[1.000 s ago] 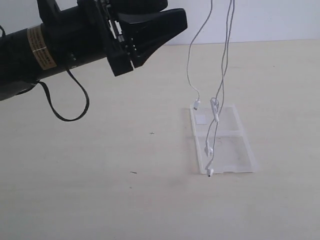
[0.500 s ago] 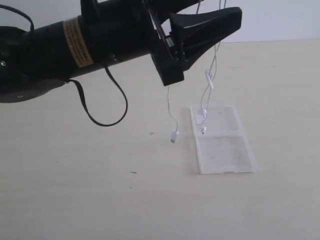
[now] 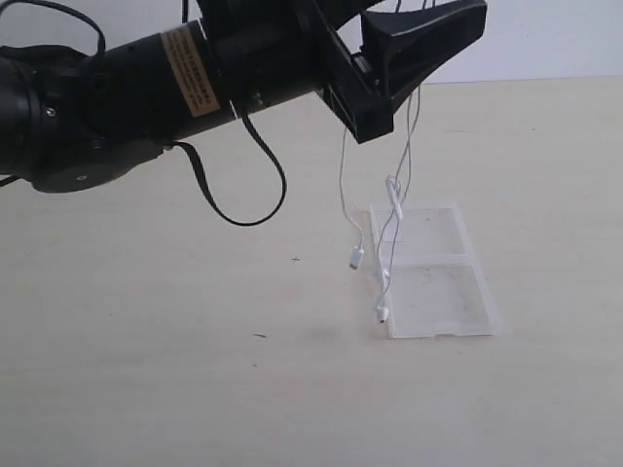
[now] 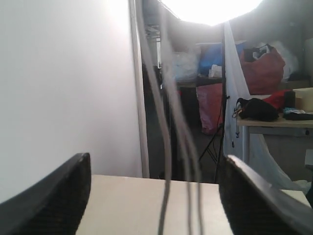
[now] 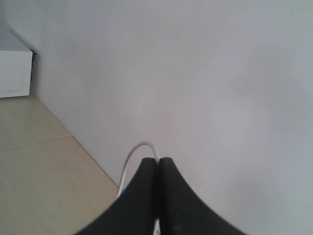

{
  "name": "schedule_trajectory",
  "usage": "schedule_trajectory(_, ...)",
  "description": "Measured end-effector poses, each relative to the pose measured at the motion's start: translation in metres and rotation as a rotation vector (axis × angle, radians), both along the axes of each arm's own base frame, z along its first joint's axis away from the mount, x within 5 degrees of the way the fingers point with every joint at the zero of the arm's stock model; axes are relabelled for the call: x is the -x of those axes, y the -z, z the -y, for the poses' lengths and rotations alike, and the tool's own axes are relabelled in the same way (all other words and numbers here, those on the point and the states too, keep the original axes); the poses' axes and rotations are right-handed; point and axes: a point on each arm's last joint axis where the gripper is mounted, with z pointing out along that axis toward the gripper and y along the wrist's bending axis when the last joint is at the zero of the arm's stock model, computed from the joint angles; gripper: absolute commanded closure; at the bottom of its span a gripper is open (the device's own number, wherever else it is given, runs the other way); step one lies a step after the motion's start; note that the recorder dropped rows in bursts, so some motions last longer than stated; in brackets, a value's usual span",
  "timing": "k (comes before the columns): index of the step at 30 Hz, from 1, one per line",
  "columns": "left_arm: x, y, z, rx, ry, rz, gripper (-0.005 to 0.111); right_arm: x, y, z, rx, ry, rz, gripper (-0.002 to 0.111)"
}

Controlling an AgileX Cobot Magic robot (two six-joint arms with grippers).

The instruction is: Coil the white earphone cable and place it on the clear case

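Note:
The white earphone cable hangs in several strands from above the exterior view. Its plug dangles just left of the clear case, and an earbud hangs at the case's near left edge. The case lies open and flat on the table. My left gripper is open high above the case, and the strands pass between its black fingers without touching them. My right gripper is shut on a loop of the cable; it is out of the exterior view.
The pale table carries only the case, plus two tiny dark specks at centre left. The left arm's black body and its looping black wire span the upper left.
My left arm has pushed further right around the hanging strands. The cable's plug has swung right and its earbud end has dropped lower: the plug is close to the case's left edge, an earbud by its near half.

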Motion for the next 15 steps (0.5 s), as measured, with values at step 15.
schedule_trajectory(15, -0.013, 0.029, 0.008, -0.024, 0.007, -0.086, 0.063, 0.0, 0.0, 0.0, 0.0, 0.0, 0.0, 0.108)
